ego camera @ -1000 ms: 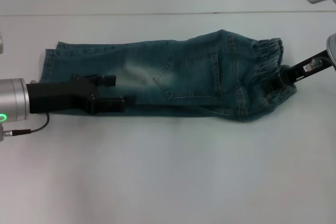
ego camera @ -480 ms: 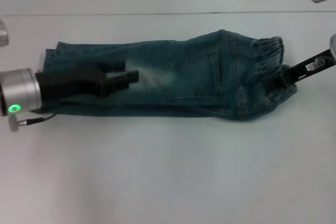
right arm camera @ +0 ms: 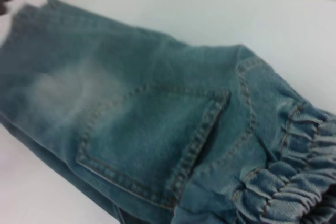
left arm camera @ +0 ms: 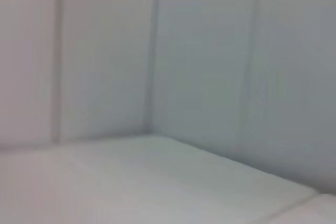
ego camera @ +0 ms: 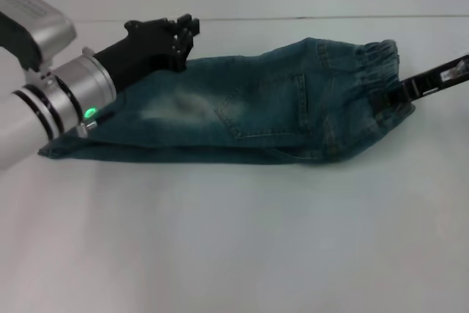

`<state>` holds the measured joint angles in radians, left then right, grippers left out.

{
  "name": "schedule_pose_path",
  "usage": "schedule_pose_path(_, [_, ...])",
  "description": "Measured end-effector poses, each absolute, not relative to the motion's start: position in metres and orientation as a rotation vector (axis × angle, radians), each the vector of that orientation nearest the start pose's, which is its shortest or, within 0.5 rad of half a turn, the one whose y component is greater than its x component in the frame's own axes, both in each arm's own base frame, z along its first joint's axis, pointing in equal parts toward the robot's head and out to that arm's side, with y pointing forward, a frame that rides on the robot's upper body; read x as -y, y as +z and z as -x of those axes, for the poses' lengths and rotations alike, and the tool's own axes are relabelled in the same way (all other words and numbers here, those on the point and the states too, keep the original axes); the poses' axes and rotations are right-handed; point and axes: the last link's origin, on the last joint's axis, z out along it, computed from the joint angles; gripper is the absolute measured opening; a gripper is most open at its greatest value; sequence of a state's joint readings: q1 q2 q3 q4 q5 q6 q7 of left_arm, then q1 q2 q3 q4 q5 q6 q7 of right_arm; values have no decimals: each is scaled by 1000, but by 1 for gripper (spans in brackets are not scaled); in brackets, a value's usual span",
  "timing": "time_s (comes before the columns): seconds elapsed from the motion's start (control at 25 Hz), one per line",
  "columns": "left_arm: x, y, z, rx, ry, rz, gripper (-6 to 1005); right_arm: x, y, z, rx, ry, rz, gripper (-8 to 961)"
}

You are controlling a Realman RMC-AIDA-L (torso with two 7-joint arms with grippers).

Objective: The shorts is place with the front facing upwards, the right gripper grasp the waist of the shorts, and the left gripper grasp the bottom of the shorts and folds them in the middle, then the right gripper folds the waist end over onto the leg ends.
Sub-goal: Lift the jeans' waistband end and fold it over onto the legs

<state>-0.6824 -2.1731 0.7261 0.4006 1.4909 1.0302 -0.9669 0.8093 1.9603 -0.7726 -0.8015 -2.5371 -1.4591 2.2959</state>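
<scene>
Head view: soft, limp shorts; my right hand clamped the waist, frame right; my left hand, upper left, empty, open or closed indiscernible.

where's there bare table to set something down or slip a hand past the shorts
The widest bare patch of the table lies between the shorts and the robot. A narrower strip runs behind them, toward the wall. It is crowded at both ends: the left tool hangs above the leg ends, and the right tool is at the waist.
</scene>
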Motion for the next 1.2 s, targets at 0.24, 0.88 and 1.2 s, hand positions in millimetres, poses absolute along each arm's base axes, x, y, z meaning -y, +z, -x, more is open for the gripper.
schedule_pose_path(0.24, [-408,-73,225,268,-590,2111,90,-407,82,-220,-1293,129,2525,99])
schedule_pose_path(0.88, [-390,-134,206,7,-285,2250,27,-405,128,-186,-1199,421,2623,98])
schedule_pose_path(1.2, [-370,-156,192,-38,-317,2366,27,-405,133,-176,-1156,464,2647,100])
